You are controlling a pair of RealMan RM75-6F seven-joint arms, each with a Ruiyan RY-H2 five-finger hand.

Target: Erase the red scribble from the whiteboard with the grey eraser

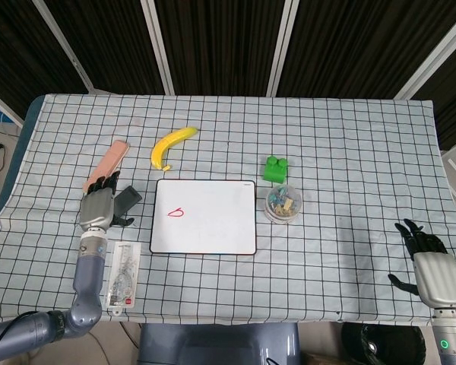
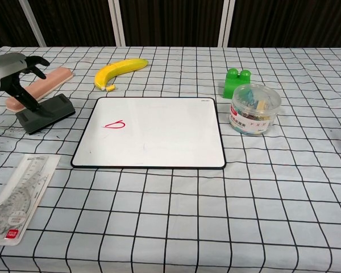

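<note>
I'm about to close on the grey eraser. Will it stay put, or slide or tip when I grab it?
The grey eraser looks like a low, flat, rigid block, so it will probably not tip or roll. It lies on a tablecloth, which likely gives some grip, though a sideways nudge from the left hand could slide it toward the whiteboard. It is probably light for its size.

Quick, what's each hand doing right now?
Left hand: open, fingers apart above the grey eraser, not gripping it.
Right hand: open, holding nothing.

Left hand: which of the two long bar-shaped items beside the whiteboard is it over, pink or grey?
The grey eraser. The left hand hovers above it, fingers apart, holding nothing. The pink bar lies just behind, further from the whiteboard.
</note>
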